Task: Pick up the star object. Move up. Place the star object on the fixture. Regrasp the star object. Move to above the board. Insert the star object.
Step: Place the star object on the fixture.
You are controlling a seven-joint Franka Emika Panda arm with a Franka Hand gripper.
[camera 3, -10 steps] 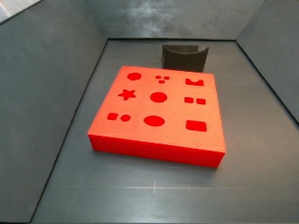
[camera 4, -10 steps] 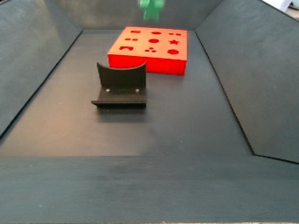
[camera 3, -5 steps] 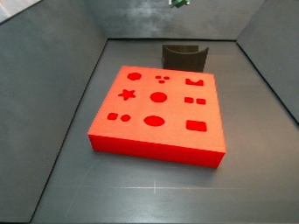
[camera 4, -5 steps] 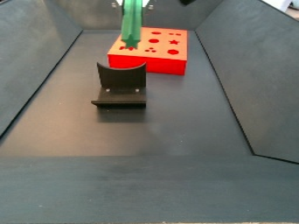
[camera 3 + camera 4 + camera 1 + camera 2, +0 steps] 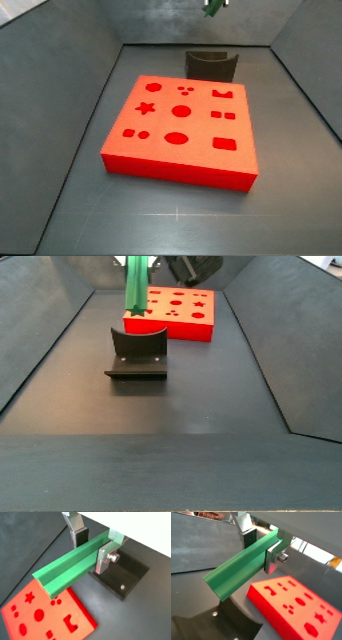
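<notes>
Clamping the long bright-green star-section peg (image 5: 70, 567) near one end, the claw (image 5: 92, 548) shows flat silver plates with dark pads in both wrist views; the peg's ridged, matte sides run out to a star-shaped end face. In a side view the peg (image 5: 136, 286) hangs upright above the small dark fixture with a curved notch in its top (image 5: 138, 353), clear of it. The large red-orange slab with cut-out holes (image 5: 173, 311) lies beyond on the dark grey floor. In a side view only the peg's tip (image 5: 214, 6) shows at the upper edge, while the slab's star, circle, square and crown holes (image 5: 181, 115) read plainly.
</notes>
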